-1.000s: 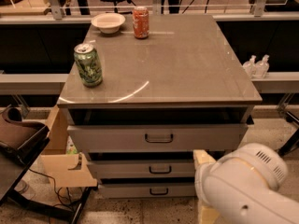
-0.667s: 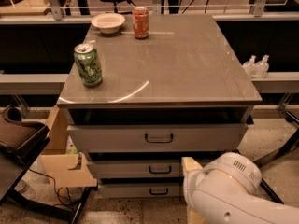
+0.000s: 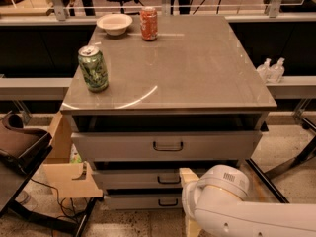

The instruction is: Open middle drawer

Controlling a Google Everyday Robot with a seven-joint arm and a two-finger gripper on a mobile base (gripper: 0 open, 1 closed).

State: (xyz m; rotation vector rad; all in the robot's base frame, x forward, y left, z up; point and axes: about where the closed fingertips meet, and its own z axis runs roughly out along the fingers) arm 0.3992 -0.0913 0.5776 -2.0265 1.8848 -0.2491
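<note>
The middle drawer [image 3: 133, 178] is a low grey front, second of three in the cabinet under the grey table, with a small dark loop handle [image 3: 168, 179] at its centre. It sits slightly out from the cabinet, like the taller top drawer [image 3: 118, 146] above it and the lowest drawer [image 3: 133, 201] below. My gripper [image 3: 188, 177] shows as a beige tip just right of the middle drawer's handle, in front of the drawer fronts. My white arm [image 3: 222, 201] fills the lower right and hides the right part of the two lower drawers.
On the table top [image 3: 197, 68] stand a green can [image 3: 93, 68], an orange can [image 3: 148, 23] and a white bowl [image 3: 114, 23]. A cardboard box [image 3: 64, 172] and a chair [image 3: 19, 147] stand to the left. Two bottles [image 3: 270, 69] sit on a ledge to the right.
My arm has moved left along the bottom of the view, bringing the gripper from the right side to just beside the middle drawer's handle. The drawers have not moved.
</note>
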